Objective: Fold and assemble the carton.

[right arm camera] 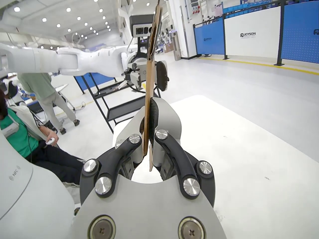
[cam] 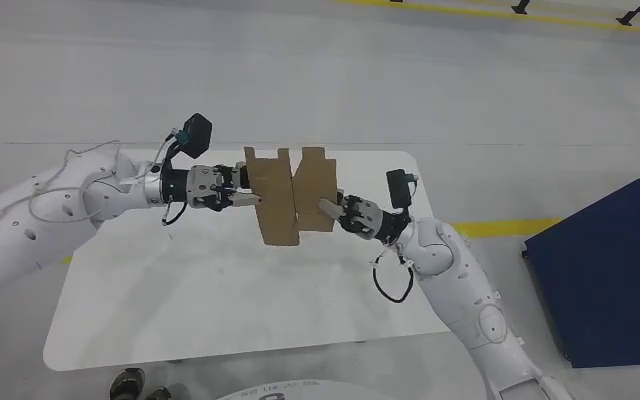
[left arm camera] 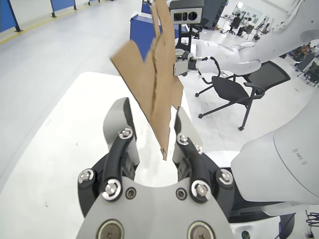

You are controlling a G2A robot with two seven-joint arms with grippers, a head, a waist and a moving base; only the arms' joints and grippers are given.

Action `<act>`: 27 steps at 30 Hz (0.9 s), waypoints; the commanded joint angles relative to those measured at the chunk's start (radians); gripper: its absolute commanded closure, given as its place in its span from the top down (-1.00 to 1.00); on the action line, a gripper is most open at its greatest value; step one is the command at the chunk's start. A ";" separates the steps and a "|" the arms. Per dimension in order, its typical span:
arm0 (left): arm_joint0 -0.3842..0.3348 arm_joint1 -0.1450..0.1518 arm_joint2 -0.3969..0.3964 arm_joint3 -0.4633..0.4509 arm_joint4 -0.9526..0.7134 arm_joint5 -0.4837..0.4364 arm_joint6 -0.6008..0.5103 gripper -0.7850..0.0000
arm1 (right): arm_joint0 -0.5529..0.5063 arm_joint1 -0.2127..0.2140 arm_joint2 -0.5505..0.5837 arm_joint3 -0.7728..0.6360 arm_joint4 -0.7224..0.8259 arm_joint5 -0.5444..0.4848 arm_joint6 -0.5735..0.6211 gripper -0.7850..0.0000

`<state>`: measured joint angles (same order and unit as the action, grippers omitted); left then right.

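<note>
The carton [cam: 290, 195] is a flattened brown cardboard blank with flaps, held upright in the air above the white table [cam: 200, 290]. My right gripper [cam: 330, 207] is shut on its right edge; in the right wrist view the cardboard [right arm camera: 150, 80] is pinched between the fingers [right arm camera: 167, 118]. My left gripper [cam: 243, 187] is at the opposite edge. In the left wrist view its fingers [left arm camera: 123, 120] stand apart, with the cardboard's [left arm camera: 159, 75] edge between them, closer to one finger. The right gripper [left arm camera: 182, 64] shows beyond the sheet.
The table [left arm camera: 74, 125] lies below both grippers. A dark blue cart [cam: 590, 270] stands on the floor off the table's right side. A black chair [left arm camera: 236, 88] and a black rack [right arm camera: 117, 105] stand beside the table.
</note>
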<state>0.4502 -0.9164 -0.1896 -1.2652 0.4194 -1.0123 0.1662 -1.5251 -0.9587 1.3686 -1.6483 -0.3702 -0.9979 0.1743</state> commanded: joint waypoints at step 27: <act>0.018 -0.021 -0.063 -0.082 1.184 0.425 0.662 1.00 | 0.063 -0.023 -0.058 0.109 0.325 0.163 -0.032 -1.00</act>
<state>0.4642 -0.9339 -0.2522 -1.3418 1.5668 -0.6208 0.8238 -1.4635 -0.9811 1.3116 -1.5419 -0.0546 -0.8374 0.1354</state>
